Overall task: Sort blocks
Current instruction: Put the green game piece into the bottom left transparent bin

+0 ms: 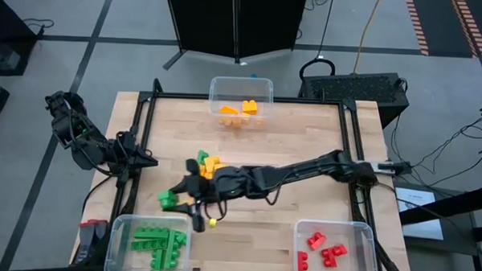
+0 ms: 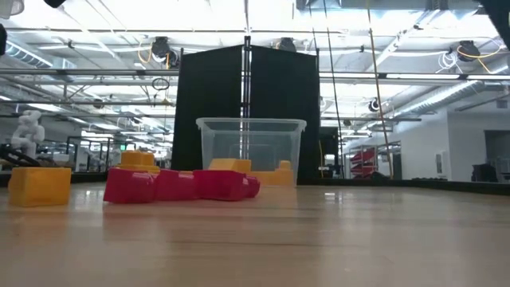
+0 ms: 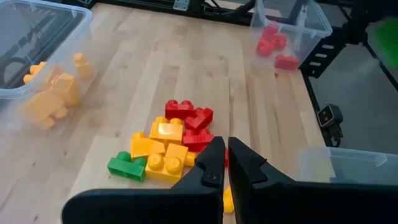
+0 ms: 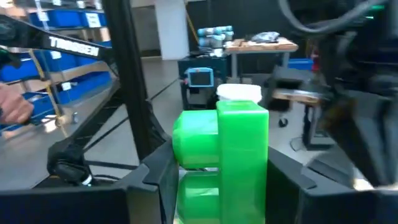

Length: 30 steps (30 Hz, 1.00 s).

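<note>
High view: the right gripper (image 1: 177,199) sits lower centre-left of the frame, above the bin of green blocks (image 1: 147,243).
Right fingers: in the right wrist view, clamped on a green block (image 4: 225,158) standing upright between them.
Left gripper (image 3: 225,167): fingers closed, empty, at the table's (image 1: 305,146) left edge.
Loose pile (image 3: 165,144): mid-table, just beyond the left fingers.

The right claw (image 1: 192,200) hides part of the loose blocks (image 1: 206,165) (high view) — count unclear.
</note>
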### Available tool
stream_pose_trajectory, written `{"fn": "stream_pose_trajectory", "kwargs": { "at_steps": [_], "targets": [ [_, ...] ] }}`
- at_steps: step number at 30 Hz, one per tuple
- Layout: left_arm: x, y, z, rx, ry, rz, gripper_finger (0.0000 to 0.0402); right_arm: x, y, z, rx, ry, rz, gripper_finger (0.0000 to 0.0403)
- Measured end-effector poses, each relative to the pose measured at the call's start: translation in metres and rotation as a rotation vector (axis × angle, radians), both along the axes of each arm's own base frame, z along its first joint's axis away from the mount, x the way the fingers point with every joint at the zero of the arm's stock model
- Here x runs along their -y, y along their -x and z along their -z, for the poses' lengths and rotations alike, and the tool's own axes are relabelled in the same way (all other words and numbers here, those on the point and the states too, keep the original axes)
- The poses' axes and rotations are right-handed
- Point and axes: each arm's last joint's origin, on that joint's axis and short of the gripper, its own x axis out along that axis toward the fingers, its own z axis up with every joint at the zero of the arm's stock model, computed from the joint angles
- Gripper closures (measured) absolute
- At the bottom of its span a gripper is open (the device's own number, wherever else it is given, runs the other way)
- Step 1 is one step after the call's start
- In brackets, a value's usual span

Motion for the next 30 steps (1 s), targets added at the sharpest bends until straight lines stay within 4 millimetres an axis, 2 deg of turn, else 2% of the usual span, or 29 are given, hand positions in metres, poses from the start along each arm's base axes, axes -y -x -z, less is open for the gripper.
{"fn": "stream_pose_trajectory", "kwargs": {
  "at_steps": [3, 8, 16, 22, 25, 30],
  "targets": [
    [0.000, 0.000, 0.000, 0.000, 0.000, 0.000, 0.0398, -0.007, -0.015, 0.006, -0.017, 0.010, -0.018, 0.0250],
    [0.000, 0.000, 0.000, 0.000, 0.001, 0.001, 0.0398, -0.018, -0.031, 0.037, -0.030, -0.047, -0.050, 0.0250],
    [0.000, 0.000, 0.000, -0.001, 0.001, 0.001, 0.0398, -0.038, -0.039, 0.074, -0.106, -0.065, -0.094, 0.0250],
    [0.000, 0.001, 0.001, -0.010, -0.009, 0.001, 0.0398, -0.046, -0.038, 0.081, -0.129, -0.051, -0.113, 0.0250],
    [0.000, 0.000, 0.001, -0.011, -0.009, 0.001, 0.0398, -0.050, -0.040, 0.096, -0.178, -0.038, -0.114, 0.0250],
    [-0.001, 0.001, 0.001, -0.011, -0.009, 0.001, 0.0398, -0.051, -0.043, 0.106, -0.189, -0.035, -0.114, 0.0250]
  ]
}}
